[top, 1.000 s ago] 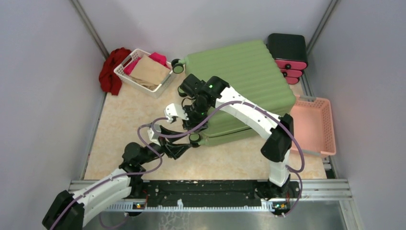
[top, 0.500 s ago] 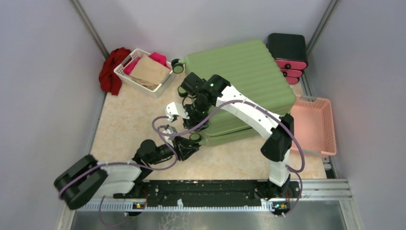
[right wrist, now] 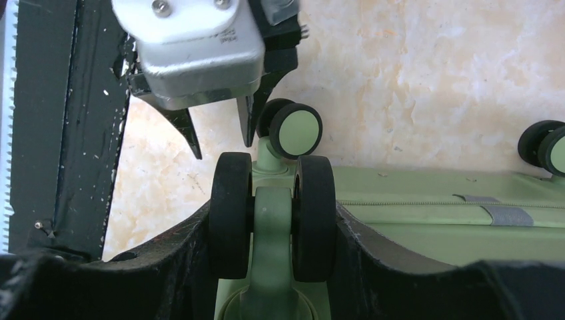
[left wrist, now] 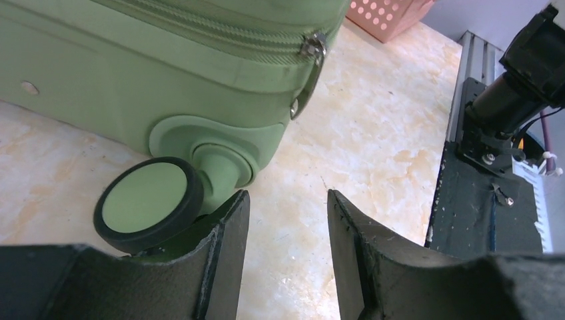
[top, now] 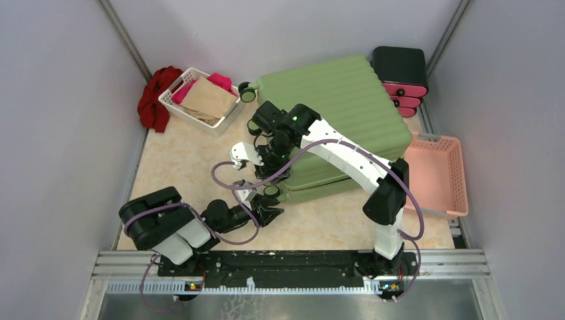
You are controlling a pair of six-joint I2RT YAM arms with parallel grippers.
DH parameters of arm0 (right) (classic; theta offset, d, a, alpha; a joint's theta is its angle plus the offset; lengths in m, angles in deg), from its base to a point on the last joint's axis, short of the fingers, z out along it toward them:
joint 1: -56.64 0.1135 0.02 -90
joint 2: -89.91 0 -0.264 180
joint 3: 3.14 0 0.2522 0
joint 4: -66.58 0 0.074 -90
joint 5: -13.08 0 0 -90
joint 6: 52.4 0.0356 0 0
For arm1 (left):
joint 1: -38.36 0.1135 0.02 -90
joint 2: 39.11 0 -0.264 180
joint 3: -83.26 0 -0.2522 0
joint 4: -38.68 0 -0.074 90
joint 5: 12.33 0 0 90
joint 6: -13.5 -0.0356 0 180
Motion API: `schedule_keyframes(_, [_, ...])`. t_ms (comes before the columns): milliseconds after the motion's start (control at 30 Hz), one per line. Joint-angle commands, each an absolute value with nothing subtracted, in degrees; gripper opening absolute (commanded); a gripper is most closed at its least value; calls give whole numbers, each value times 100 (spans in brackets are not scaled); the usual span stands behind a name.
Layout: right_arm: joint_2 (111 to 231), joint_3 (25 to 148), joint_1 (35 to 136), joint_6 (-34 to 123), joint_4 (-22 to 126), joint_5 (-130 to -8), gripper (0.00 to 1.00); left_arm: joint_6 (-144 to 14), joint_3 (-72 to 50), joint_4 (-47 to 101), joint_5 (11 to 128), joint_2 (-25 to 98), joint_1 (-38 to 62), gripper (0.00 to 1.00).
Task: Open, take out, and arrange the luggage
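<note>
The right gripper (right wrist: 272, 223) squeezes the upper wheel (right wrist: 230, 213) of the suitcase (top: 340, 100); the left gripper (left wrist: 286, 200) sits open beside the lower wheel (left wrist: 143, 197).

We identify two arms of like build. The left arm (top: 180, 241) and the right arm (top: 346, 157) each carry white link shells between black joint housings (top: 385, 199), and a purple cable (top: 417, 215) runs in open loops outside the links behind each gripper. The left gripper (left wrist: 286, 200) has two matte black fingers (left wrist: 223, 253) with rough, tapered inner faces; behind them sits a silver-grey block (right wrist: 193, 43) fitted with bright screws (right wrist: 160, 7). The right gripper (right wrist: 273, 220) has black fingers (right wrist: 176, 257) of matching form. Behind it, a green indicator light (top: 291, 120) shows on a black housing.
</note>
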State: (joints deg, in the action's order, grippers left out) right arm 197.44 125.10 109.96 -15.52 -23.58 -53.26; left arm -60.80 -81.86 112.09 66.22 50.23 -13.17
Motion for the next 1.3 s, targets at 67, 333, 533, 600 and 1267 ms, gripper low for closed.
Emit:
schedule_keyframes(67, [19186, 12993, 10955, -1478, -2121, -4784, 0, -6479, -8753, 12699, 7222, 5504, -1778, 54])
schedule_keyframes(333, [19168, 12958, 10951, -1427, -2102, -4766, 0, -6684, -8464, 12755, 8422, 5610, -2382, 53])
schedule_keyframes(533, [19142, 12850, 10957, -1334, -2013, -4795, 0, -6834, -8443, 12757, 9240, 5325, -2824, 50])
schedule_keyframes(600, [19136, 12816, 10956, -1294, -1980, -4817, 0, -6915, -8416, 12752, 9546, 5305, -3046, 50])
schedule_keyframes(1267, [18989, 12370, 10956, -1118, -1698, -4864, 0, -7264, -7363, 12764, 11080, 5670, -3713, 42])
